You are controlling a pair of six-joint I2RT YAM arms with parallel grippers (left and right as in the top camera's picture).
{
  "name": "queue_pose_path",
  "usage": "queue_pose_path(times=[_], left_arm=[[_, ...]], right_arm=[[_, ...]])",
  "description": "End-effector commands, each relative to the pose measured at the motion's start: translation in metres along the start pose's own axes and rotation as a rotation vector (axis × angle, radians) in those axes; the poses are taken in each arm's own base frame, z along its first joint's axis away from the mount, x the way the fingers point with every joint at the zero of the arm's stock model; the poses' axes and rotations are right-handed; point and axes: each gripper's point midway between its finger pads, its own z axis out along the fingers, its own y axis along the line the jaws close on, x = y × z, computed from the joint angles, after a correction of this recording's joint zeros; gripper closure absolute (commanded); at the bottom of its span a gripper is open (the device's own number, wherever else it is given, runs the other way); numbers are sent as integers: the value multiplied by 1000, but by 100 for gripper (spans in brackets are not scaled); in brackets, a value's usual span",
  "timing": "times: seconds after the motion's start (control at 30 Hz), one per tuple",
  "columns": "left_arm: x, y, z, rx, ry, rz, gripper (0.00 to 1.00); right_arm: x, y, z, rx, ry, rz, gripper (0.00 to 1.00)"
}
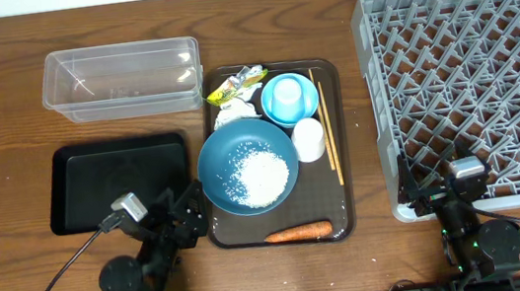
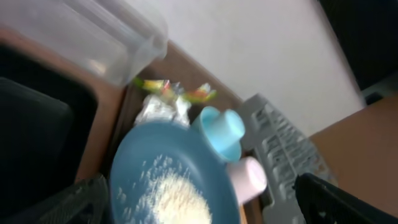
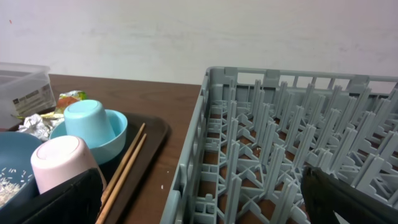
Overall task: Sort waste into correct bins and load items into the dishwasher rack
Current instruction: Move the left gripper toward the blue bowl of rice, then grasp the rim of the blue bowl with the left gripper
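Note:
On the brown serving tray, the dark-blue bowl (image 1: 223, 165) holds white rice (image 1: 264, 175). Behind it stands the light-blue bowl (image 1: 289, 97), and right of it the white cup (image 1: 309, 139), mouth down. Chopsticks (image 1: 325, 127) lie along the tray's right side and a carrot (image 1: 298, 231) along its front. The yellow-green wrapper (image 1: 236, 87) and white napkin (image 1: 230, 115) sit at the back left. My left gripper (image 1: 187, 214) is open, just left of the bowl (image 2: 143, 168). My right gripper (image 1: 435, 194) is open at the front left corner of the grey rack (image 1: 476, 79), holding nothing.
The clear tub (image 1: 123, 78) stands at the back left, with the black tray (image 1: 120, 182) in front of it. The brown serving tray (image 1: 344, 185) lies between the bins and the rack. In the right wrist view the rack wall (image 3: 193, 155) is straight ahead.

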Motion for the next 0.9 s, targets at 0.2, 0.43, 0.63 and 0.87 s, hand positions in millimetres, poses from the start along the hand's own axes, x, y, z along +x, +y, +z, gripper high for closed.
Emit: queue_pose_path(times=[0.2,0.43,0.63,0.87], left_arm=[[-29,-23,-14,-238,251,205,2],[-27,-56,12,-180,532,85,2],[-5,-71,19,-64,660,61,2],[0,-53,6,-323,730,183,1]], right_arm=[[0,-3,0,14,-1,-11,1],[0,-3,0,14,-1,-11,1],[0,-3,0,14,-1,-11,1],[0,-3,0,14,-1,-11,1]])
